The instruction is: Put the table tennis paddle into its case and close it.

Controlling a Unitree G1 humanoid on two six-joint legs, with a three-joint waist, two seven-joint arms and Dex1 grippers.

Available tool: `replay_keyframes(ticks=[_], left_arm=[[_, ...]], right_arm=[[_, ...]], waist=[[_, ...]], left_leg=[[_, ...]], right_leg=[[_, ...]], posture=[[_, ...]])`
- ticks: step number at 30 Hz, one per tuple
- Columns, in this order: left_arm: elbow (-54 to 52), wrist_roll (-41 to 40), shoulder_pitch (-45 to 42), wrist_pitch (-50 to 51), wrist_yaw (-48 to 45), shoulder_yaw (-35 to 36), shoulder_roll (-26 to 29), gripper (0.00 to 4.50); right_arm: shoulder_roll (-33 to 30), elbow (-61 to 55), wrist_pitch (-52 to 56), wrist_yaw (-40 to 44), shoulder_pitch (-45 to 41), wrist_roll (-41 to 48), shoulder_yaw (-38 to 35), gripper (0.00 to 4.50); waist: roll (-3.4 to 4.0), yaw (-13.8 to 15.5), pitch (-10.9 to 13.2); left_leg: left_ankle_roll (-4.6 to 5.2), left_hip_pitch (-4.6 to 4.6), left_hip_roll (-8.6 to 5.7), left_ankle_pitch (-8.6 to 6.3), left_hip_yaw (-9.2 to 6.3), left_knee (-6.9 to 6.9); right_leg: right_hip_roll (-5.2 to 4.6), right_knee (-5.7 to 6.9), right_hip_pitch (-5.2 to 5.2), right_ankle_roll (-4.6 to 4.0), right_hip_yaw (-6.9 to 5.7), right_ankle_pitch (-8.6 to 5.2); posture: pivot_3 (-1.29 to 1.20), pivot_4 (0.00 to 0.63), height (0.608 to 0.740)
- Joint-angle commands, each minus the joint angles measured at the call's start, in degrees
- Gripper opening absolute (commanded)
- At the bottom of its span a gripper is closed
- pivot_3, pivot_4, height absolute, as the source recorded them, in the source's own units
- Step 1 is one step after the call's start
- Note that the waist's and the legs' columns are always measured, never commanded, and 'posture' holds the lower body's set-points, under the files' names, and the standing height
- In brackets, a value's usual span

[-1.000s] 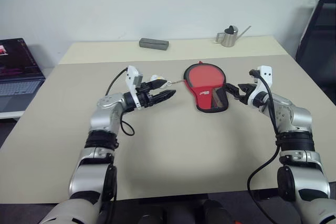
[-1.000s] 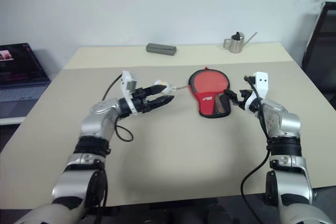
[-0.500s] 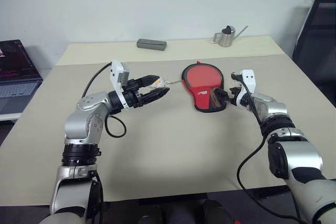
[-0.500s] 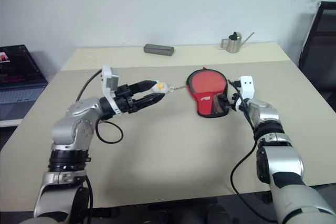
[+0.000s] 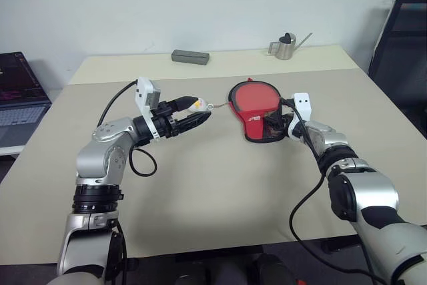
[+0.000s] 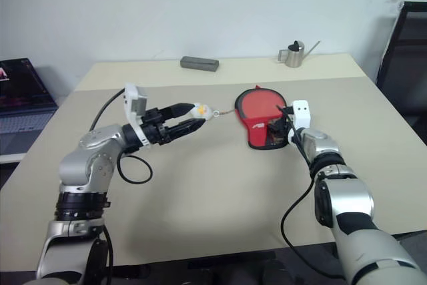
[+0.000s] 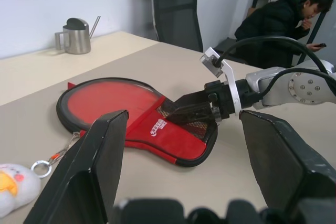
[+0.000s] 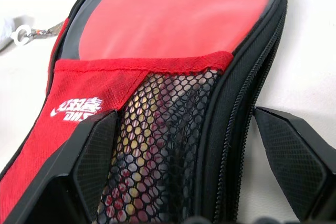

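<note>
The paddle-shaped red soft zip case point(image 8: 173, 30) with black piping lies flat on the pale beige desk point(image 8: 310, 61). Its round end is smooth red; across the middle runs a red fabric hem, below it a black mesh pocket point(image 8: 163, 145) with red and yellowish patches showing through. A white logo point(image 8: 79, 107) sits on the red panel beside the mesh. The right end effector point(image 8: 191, 163) has its two black fingers point(image 8: 296, 153) spread wide, one over the logo panel, one over bare desk past the zip edge. A small metal ring point(image 8: 22, 34) lies on the desk just off the case's rim.

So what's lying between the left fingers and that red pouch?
A small yellow-white plush charm on a thin chain, seen from the head views.
</note>
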Motion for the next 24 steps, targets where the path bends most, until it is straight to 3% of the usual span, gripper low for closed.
replay_keyframes(ticks=[1,2,12,23,24], left_arm=[[-3.0,-1.5,0.3,-0.3,0.1,1.1,1.1,3.7],[-3.1,-1.6,0.5,-0.2,0.2,1.2,1.3,3.7],[-3.5,-2.3,1.4,-0.3,0.7,1.5,2.3,3.7],[-4.5,-2.2,2.6,0.0,0.5,1.1,2.7,3.7],[-4.6,-2.1,2.9,0.0,0.3,1.0,2.9,3.7]], right_arm=[[0.0,0.3,0.9,-1.0,-1.8,1.4,-2.5,3.83],[0.0,0.4,1.4,-1.1,-1.9,1.9,-3.2,3.54],[-0.3,0.7,5.4,-2.8,-1.9,4.8,-8.3,3.54],[0.8,0.5,7.2,-5.0,-1.8,5.5,-9.6,0.03],[0.9,0.4,7.3,-5.2,-1.8,5.5,-9.6,0.03]], waist=[[0.0,0.0,0.0],[0.0,0.0,0.0],[0.0,0.0,0.0],[0.0,0.0,0.0],[0.0,0.0,0.0]], left_leg=[[0.0,0.01,0.0,0.0,0.01,0.0],[0.0,0.01,0.0,0.0,0.0,0.0],[0.0,0.01,0.01,0.0,0.01,0.0],[0.01,0.02,0.03,0.0,0.03,-0.01],[0.01,0.02,0.03,0.0,0.03,-0.01]], right_leg=[[0.0,0.0,0.0,0.0,0.0,0.0],[0.0,0.0,0.01,0.0,0.0,0.0],[0.0,0.0,0.01,-0.01,0.0,0.01],[0.02,0.0,0.02,-0.01,0.0,0.01],[0.02,0.0,0.02,-0.01,0.0,0.01]], posture=[[0.0,0.15,0.74],[0.0,0.15,0.74],[0.0,0.15,0.74],[0.0,0.15,0.74],[0.0,0.15,0.74]])
